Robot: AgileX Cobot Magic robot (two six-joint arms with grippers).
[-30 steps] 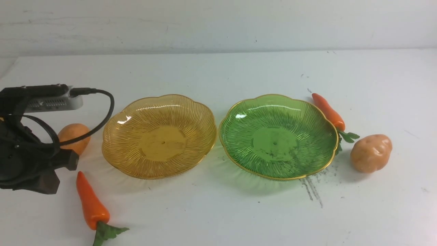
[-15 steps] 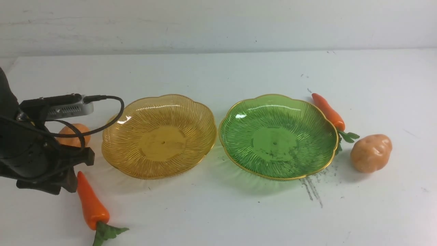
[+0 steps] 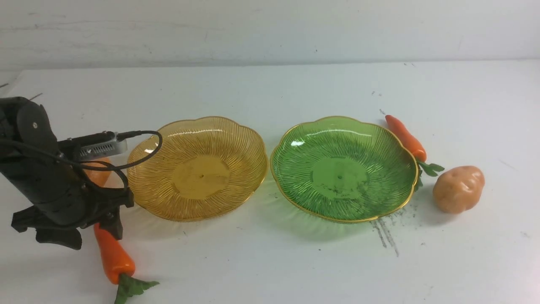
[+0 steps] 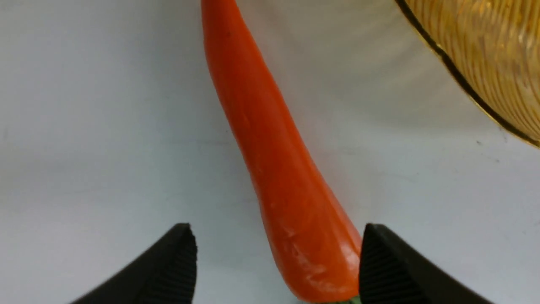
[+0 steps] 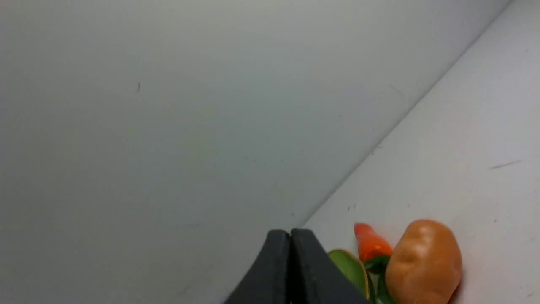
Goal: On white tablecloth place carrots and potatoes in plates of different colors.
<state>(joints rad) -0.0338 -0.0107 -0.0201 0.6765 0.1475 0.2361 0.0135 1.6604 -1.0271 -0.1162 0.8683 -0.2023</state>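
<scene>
Left wrist view showed the near carrot [image 4: 274, 169] lying flat on the table. It was glossy orange and smooth, thin at the tip and thick toward the leaf end, with a few pale scuffs on the thick part. The left gripper [image 4: 276, 230] stood low over that thick end with its jaws spread. One ribbed black finger [image 4: 379, 261] was just beside the carrot, perhaps touching it, and the other was well apart; nothing was pinched.

In the front view this carrot lay at the near left, green leaves toward the camera, near the amber plate [image 3: 236, 143]. The left potato [image 3: 101, 177] was half hidden behind the arm, beside that plate. The green plate [image 3: 344, 169] sat just beside the amber one, on its right. The far carrot [image 3: 406, 137] lay along its right rim, with the right potato [image 3: 458, 189] near. The right gripper [image 5: 290, 236] had its jaws pressed together on nothing.
</scene>
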